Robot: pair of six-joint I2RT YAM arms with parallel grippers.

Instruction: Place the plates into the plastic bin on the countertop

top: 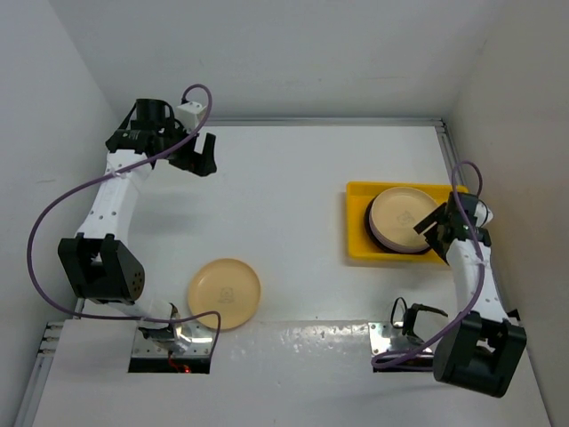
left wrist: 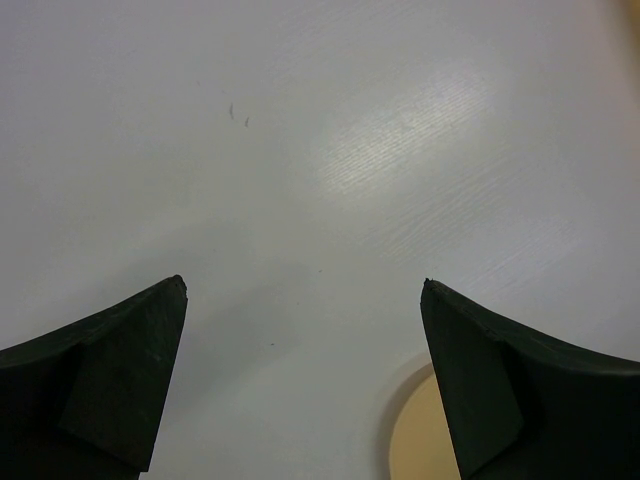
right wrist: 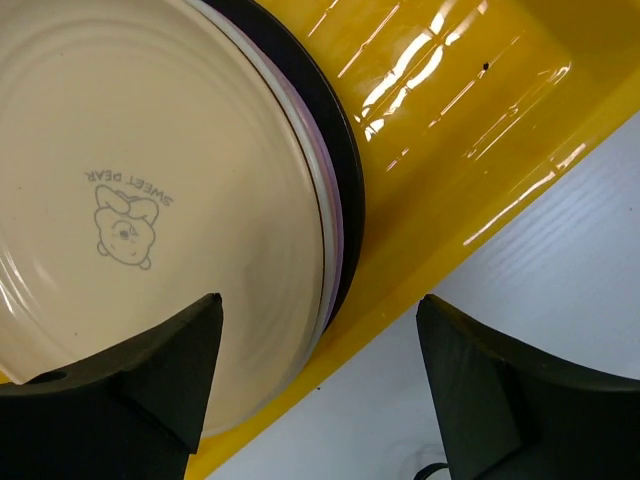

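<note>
1. Between the fingers of the right gripper [right wrist: 320, 300], spread and gripping nothing, sits the rim of the cream plate [right wrist: 150, 160], which tops the stack in the plastic bin [right wrist: 450, 150].
2. Below the left gripper [left wrist: 305, 285], fully spread and empty, is bare countertop [left wrist: 300, 120].
3. Nearer the front, toward that arm's base, lies the tan plate [top: 224, 293]. It is round, so no axis matters, and the left arm is nearer.

Centre of countertop [top: 293, 196] is bare btwn left gripper [top: 204, 158], far-left, & plastic bin [top: 356, 227], right: a wide lane. Only obstacle on the open top is the tan plate [top: 224, 293], near-left, just beside left arm's base [top: 173, 342]. Bin is mostly filled by plate stack [top: 398, 218]. Right gripper [top: 433, 229], jaws apart, hangs over its near-right rim. Gap btwn bin & right wall [top: 520, 133] looks tight, hard to judge.
</note>
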